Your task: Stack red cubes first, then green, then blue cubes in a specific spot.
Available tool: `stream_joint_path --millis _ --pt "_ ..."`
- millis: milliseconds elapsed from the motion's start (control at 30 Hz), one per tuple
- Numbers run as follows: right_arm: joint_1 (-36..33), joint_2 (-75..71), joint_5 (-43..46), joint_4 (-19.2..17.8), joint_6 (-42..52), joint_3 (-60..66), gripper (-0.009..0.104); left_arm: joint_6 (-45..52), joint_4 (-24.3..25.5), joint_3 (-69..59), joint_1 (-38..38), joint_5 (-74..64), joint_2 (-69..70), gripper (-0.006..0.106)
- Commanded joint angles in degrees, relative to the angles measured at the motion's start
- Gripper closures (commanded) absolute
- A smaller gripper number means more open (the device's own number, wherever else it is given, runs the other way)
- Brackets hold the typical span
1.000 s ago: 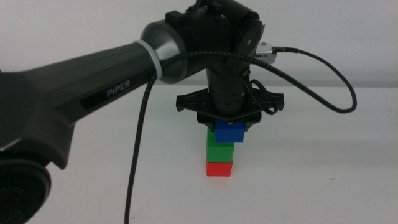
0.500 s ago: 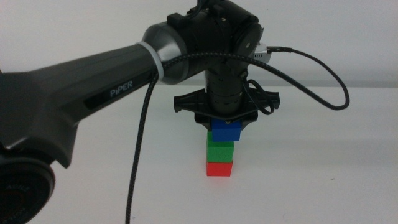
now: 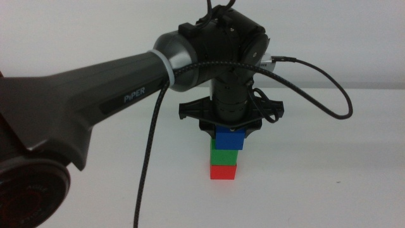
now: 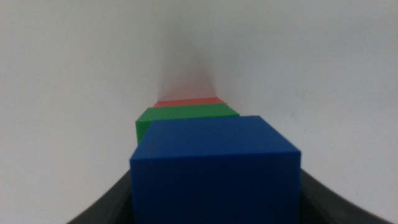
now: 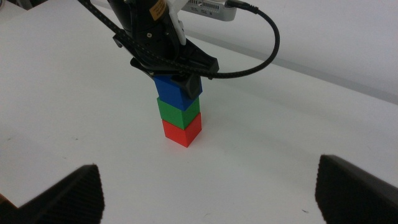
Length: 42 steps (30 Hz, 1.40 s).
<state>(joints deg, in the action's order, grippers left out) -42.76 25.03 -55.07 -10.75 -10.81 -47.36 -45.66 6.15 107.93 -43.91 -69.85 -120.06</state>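
Observation:
The red cube (image 3: 223,171) stands on the white tabletop (image 3: 316,183) with the green cube (image 3: 224,156) on it. The blue cube (image 3: 229,140) sits on the green one, set slightly to the right. My left gripper (image 3: 229,128) points straight down and is shut on the blue cube. The left wrist view shows blue (image 4: 214,168) between the jaws, with green (image 4: 186,117) and red (image 4: 189,101) below it. The right wrist view shows the stack from the side: blue (image 5: 171,90), green (image 5: 177,111), red (image 5: 181,130). My right gripper (image 5: 211,186) is open, apart from the stack.
The left arm's braided cable (image 3: 149,158) hangs down to the left of the stack, and a black cable (image 3: 329,101) loops out to the right behind the wrist. A wall (image 3: 329,38) rises behind the table.
My left gripper has moved the blue cube slightly left and down, so it now rests on the green cube. The green and red cubes have not moved.

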Motion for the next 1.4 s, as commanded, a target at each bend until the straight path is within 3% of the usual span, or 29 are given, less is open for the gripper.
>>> stream_joint_path --millis 0,267,333,367,467,633,733,1067,1367 --pt "-0.03 -0.12 0.61 -0.57 0.09 0.21 0.004 0.65 -0.01 0.29 0.01 -5.31 -0.86 0.102" --pt "-0.03 -0.12 0.61 -0.57 0.09 0.21 0.004 1.69 -0.36 0.29 0.01 -5.31 -1.86 0.097" --pt "-0.03 -0.12 0.61 -0.57 0.09 0.21 0.004 1.69 -0.20 0.29 0.01 -5.31 -1.86 0.087" --pt "-0.03 -0.12 0.61 -0.57 0.09 0.21 0.004 1.69 0.65 0.29 0.01 -5.31 -1.86 0.070" --pt "-0.03 -0.12 0.61 -0.57 0.09 0.21 0.004 1.96 2.02 0.29 0.01 -5.31 -1.86 0.054" --pt "-0.03 -0.12 0.61 -0.57 0.09 0.21 0.004 2.54 3.30 0.29 0.01 -5.31 -1.86 0.031" --pt "-0.03 -0.12 0.61 -0.57 0.09 0.21 0.004 3.68 3.54 0.29 0.01 -5.31 -1.86 0.023" --pt "-0.03 -0.12 0.61 -0.57 0.09 0.21 0.004 7.84 3.44 0.29 0.01 -5.31 3.92 0.020" --pt "-0.03 -0.12 0.61 -0.57 0.09 0.21 0.004 14.25 5.16 -9.82 0.01 -5.54 29.38 0.020"
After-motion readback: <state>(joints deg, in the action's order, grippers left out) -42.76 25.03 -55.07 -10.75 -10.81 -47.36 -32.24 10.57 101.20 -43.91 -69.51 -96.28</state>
